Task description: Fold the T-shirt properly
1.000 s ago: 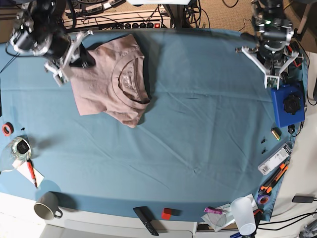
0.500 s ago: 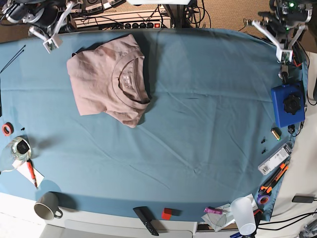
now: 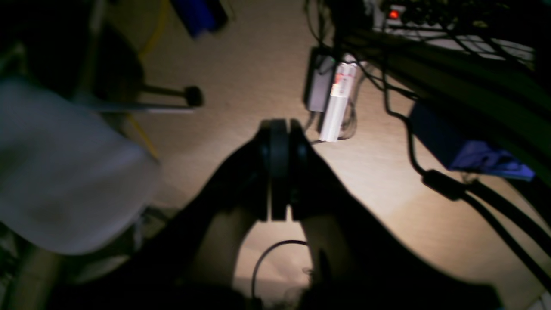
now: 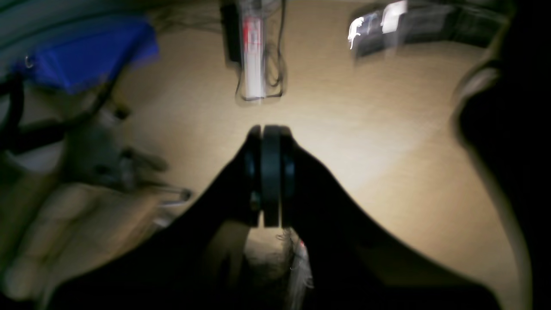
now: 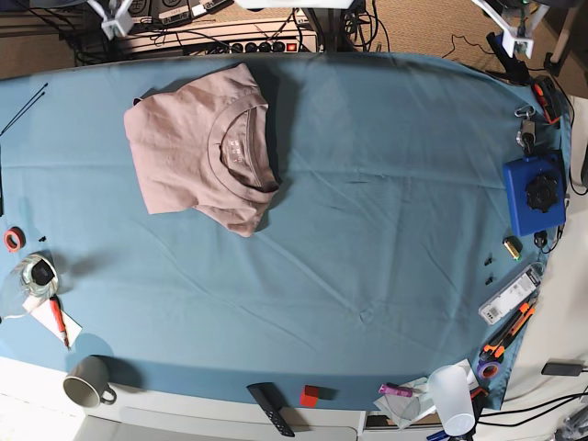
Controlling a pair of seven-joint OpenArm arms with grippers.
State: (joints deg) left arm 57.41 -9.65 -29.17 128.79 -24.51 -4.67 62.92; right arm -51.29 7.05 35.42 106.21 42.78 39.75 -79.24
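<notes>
Both wrist pictures are dark and blurry. In the base view, the top edge cuts off the right claw (image 5: 116,16) and the left claw (image 5: 512,37).

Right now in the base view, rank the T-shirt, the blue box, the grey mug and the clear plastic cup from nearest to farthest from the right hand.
Measured from the right hand, at the top left edge of the view:
1. T-shirt, just below it on the cloth.
2. Grey mug, bottom left corner.
3. Blue box, far right edge.
4. Clear plastic cup, bottom right, diagonally opposite.
</notes>
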